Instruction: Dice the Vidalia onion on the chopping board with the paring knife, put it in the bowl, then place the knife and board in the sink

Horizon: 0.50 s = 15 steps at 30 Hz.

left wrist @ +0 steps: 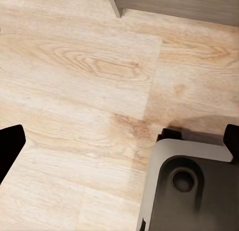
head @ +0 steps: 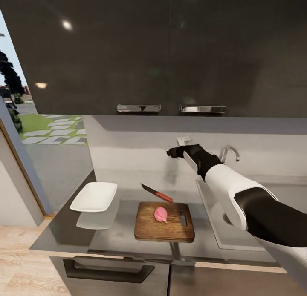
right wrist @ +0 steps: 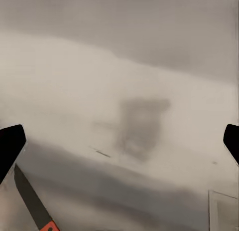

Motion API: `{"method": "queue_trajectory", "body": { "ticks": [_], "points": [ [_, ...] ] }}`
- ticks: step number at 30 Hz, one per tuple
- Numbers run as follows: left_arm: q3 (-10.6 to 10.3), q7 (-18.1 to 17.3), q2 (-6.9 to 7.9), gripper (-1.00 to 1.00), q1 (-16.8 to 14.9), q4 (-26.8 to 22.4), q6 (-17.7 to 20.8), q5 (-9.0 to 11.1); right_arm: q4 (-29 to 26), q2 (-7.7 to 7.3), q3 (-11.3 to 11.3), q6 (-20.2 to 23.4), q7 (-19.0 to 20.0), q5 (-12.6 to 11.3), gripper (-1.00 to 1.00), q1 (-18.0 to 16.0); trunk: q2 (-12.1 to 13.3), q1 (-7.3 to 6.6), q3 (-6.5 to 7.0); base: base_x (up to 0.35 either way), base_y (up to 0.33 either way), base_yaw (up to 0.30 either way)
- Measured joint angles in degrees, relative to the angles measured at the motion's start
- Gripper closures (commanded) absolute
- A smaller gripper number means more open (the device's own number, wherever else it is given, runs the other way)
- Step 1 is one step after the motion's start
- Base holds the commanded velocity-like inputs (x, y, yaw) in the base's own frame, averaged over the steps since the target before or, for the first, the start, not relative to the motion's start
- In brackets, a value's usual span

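Observation:
A pinkish-red Vidalia onion [head: 160, 214] lies on the brown wooden chopping board [head: 164, 228] near the front of the grey countertop [head: 64, 233]. Just behind the board lies the paring knife [head: 157, 193], red handle to the right; its dark blade [right wrist: 29, 200] also appears in the right wrist view. The white bowl [head: 94, 196] sits to the board's left. My right gripper [head: 172, 151] hovers open above and behind the board, facing the wall; its fingertips [right wrist: 10, 147] are wide apart with nothing between them. My left gripper [left wrist: 122, 146] is open over the wood floor.
The sink [head: 209, 217] lies right of the board, largely covered by my right arm, with its chrome tap [head: 229, 152] behind. Dark wall cabinets [head: 170, 53] hang overhead. A window opening [head: 47, 130] is at the left. The robot's grey base [left wrist: 191, 191] shows below my left gripper.

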Motion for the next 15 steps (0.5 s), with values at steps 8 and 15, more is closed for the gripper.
{"method": "queue_trajectory", "body": {
  "ticks": [8, 15],
  "points": [
    [0.0, 0.0, 0.12, -1.00, 0.0, 0.0, 0.0, 0.0, -1.6, 2.05, 0.0, 1.4, -0.1, 0.2, -1.00, -1.2, 0.0, 0.00, 0.00, 0.000, 0.000, 0.000],
    [0.0, -0.1, 0.08, -1.00, 0.0, 0.0, 0.0, 0.0, -0.2, 2.11, 0.0, 3.7, -0.3, 0.3, -1.00, -1.2, 0.0, 0.00, 0.00, 0.000, 0.000, 0.000]
  ]
}}
